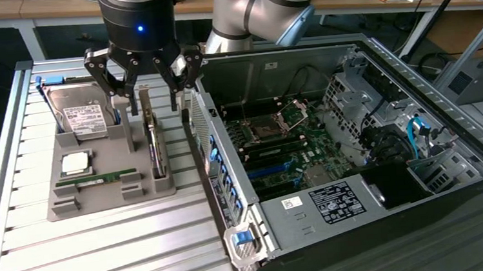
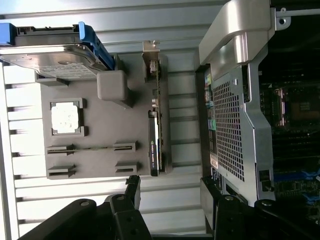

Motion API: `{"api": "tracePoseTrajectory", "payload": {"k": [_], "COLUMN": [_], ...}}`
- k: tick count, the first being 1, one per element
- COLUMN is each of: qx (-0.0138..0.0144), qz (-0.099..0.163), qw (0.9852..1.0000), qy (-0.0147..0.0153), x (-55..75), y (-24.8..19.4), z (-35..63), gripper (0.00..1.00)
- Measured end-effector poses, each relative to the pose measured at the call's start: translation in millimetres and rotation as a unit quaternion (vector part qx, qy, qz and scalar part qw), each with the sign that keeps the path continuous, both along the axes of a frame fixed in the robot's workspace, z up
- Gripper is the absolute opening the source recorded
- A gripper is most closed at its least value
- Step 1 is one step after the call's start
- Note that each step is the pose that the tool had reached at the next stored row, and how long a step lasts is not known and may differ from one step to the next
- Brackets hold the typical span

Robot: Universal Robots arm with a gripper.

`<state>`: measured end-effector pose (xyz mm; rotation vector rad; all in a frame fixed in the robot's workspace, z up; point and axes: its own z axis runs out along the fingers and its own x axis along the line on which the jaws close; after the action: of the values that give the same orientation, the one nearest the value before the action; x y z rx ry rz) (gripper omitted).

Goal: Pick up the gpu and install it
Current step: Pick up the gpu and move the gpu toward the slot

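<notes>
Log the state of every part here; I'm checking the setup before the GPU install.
gripper: open, over the gpu, holding nothing.
gpu: standing on edge in the gray holder, ungripped.
hard drive: propped up in the holder.
processor chip: flat in its recess.
RAM stick: on edge in its slot.
computer case: side open, motherboard exposed.

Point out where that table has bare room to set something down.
The slatted table is bare between the grey tray and the exterior view's bottom edge, and in a strip along that view's left rail. Crowded: the tray, holding the hard drive and the gpu beneath the open hand, and the narrow gap beside the computer case.
</notes>
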<state>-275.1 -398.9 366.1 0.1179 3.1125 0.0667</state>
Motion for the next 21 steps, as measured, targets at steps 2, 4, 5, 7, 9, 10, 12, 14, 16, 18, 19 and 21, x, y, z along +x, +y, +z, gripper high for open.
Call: {"api": "tracePoseTrajectory", "payload": {"k": [2,4,5,7,9,10,12,14,16,18,19,21], "qx": [0.0000,0.0000,0.0000,0.0000,0.0000,0.0000,0.0000,0.0000,0.0000,-0.0001,0.0000,0.0000], "qz": [0.000,0.000,0.000,0.000,0.000,0.000,0.000,0.000,0.000,0.000,0.000,0.000], "qw": [1.0000,1.0000,1.0000,1.0000,1.0000,1.0000,1.0000,1.0000,1.0000,1.0000,1.0000,1.0000], "qy": [0.0000,0.0000,0.0000,0.0000,0.0000,0.0000,0.0000,0.0000,0.0000,0.0000,0.0000,0.0000], "x": [0.0,0.0,0.0,0.0,0.0,0.0,0.0,0.0,0.0,0.0,0.0,0.0], "y": [0.0,0.0,0.0,0.0,0.0,0.0,0.0,0.0,0.0,0.0,0.0,0.0], "z": [-0.4,-0.8,-0.9,-1.2,-1.6,-2.1,-2.6,-3.0,-5.0,-7.0,-7.1,-7.5], "gripper": [0.60,0.60,0.60,0.60,0.60,0.60,0.60,0.60,0.60,0.60,0.60,0.60]}}
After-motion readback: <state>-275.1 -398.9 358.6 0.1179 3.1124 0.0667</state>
